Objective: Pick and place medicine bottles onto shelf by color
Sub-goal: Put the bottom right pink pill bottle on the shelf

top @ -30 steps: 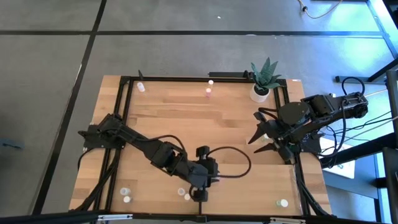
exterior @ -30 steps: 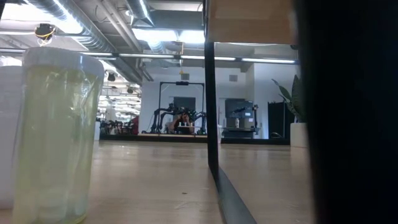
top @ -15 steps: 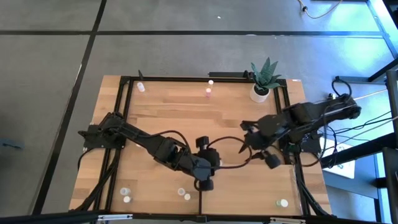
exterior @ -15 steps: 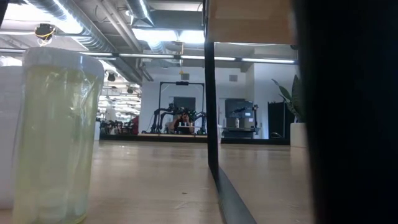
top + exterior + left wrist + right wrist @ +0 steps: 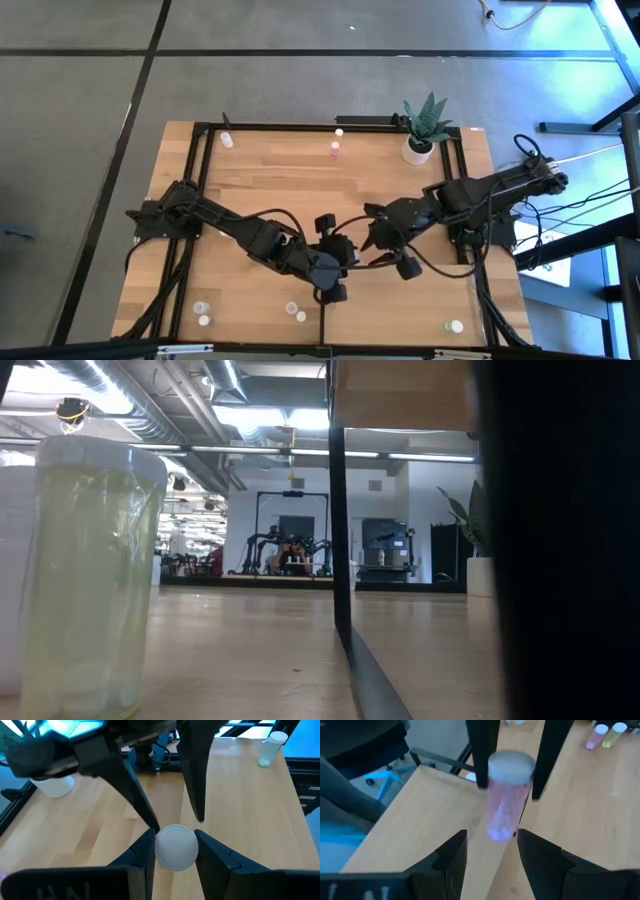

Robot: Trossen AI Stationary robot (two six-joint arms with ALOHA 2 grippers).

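A small pink-tinted bottle with a white ribbed cap [image 5: 506, 800] is held above the middle of the table by my left gripper [image 5: 176, 837], which is shut on it. My right gripper [image 5: 492, 840] is open. Its two fingers stand on either side of the bottle's bottom end, and I cannot tell whether they touch it. In the high view the two grippers meet near the table's centre, left [image 5: 345, 262] and right [image 5: 368, 245]. Other bottles stand on their bases at the far edge [image 5: 335, 150] and the near edge [image 5: 296, 312]. My left gripper pinches the bottle at its white cap [image 5: 176, 847] between its two fingers [image 5: 484, 755]. The fingers lie along the bottle, which sticks out past their tips toward my right gripper. The bottle is lifted clear of the table.
A white pot with a green plant [image 5: 420, 140] stands at the far right. More bottles stand at the far left [image 5: 227, 140], near left [image 5: 202, 313] and near right [image 5: 456, 326]. In the low view a pale yellow bottle [image 5: 85, 575] stands close, beside a dark post and pale wood panel [image 5: 400, 395].
My right gripper has gone from the table's right side toward its middle, up to my left gripper. My left gripper has drawn back from the near edge toward the middle and turned toward the right gripper.
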